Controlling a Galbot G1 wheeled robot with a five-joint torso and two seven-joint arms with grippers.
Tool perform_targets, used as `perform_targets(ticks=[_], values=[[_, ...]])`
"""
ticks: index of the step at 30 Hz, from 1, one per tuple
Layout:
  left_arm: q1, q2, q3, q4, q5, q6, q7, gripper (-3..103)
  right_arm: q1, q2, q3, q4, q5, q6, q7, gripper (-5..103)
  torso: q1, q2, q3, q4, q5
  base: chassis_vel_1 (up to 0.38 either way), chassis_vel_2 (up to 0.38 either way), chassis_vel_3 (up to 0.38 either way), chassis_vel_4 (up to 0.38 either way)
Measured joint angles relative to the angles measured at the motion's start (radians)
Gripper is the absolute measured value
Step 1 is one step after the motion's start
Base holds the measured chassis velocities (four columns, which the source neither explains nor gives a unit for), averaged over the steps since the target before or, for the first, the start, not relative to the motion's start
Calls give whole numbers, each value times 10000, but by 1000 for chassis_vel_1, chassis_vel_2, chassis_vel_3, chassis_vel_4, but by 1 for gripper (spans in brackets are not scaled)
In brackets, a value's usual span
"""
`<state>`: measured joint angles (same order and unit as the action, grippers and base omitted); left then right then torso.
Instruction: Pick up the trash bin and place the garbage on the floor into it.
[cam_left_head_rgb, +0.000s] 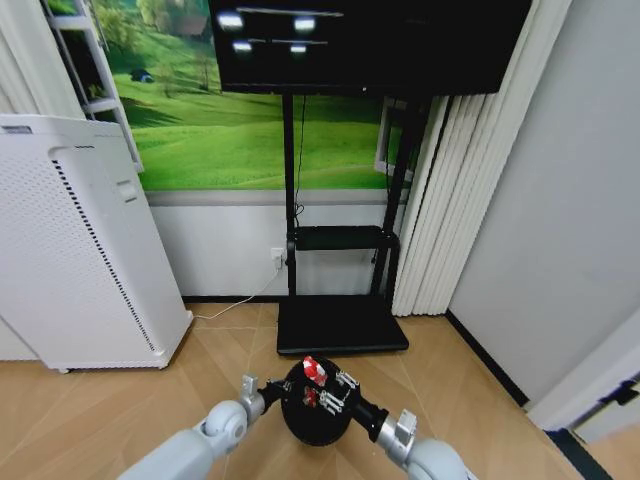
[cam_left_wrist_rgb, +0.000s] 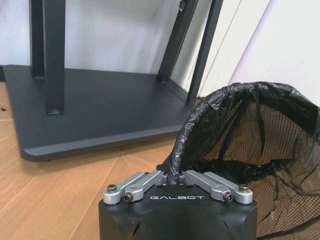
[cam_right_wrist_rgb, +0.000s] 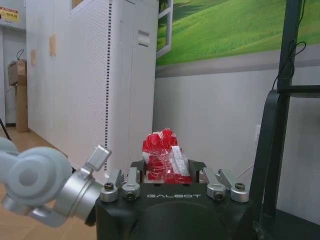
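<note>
Bin: trash bin (cam_left_head_rgb: 315, 415), black mesh with a black liner, sits low between the two arms, just in front of the dark base plate of the screen stand (cam_left_head_rgb: 340, 325).
Left tool: left tool (cam_left_wrist_rgb: 175, 176) is clamped on the bin's lined rim; in its wrist view the folded liner edge runs straight into the closed fingers, the bin's mouth opening beyond them.
Right tool: right tool (cam_left_head_rgb: 325, 385) is closed on a red-and-white wrapper (cam_right_wrist_rgb: 162, 157), crumpled, standing up between the fingers; seen from the head it hangs directly over the bin's mouth.
Step in hand: dropping this piece of garbage into the bin, by my reading.
How to do it well: keep the left grip firm and the rim level so the mouth stays under the wrapper; spread the right fingers only while the piece is well inside the rim line, not over its edge.
Handling: wrapper looks light and crinkly, so it may cling to a finger pad or drift; a low release close to the liner seems safer.
Risk: liner rim is soft and could slip or fold under the left grip, tilting the bin.
Nearby: white perforated appliance (cam_left_head_rgb: 75, 245) stands well off beyond the left tool, clear of the work.
</note>
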<state>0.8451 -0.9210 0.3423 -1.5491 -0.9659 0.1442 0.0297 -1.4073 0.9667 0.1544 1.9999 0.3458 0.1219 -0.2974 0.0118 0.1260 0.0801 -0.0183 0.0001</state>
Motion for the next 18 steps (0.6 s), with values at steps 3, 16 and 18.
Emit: perform_targets(ticks=[3,16,18], values=[[208,204,-146,-202,-39,-5,35,2,16,61,-65,-380,-646,271,7,46,0,0,0,3,-1,0,0,0,0],[1082,740,-1465,-552,-38,11,268,2,-123,188,-223,-748,-1457,766,682,91,0,0,-1,3,-3,0,0,0,0],[1195,739,-1662,-575,-29,10,233,2,-122,206,-225,-693,-1462,1056,810,96,0,0,0,3,-3,0,0,0,0]])
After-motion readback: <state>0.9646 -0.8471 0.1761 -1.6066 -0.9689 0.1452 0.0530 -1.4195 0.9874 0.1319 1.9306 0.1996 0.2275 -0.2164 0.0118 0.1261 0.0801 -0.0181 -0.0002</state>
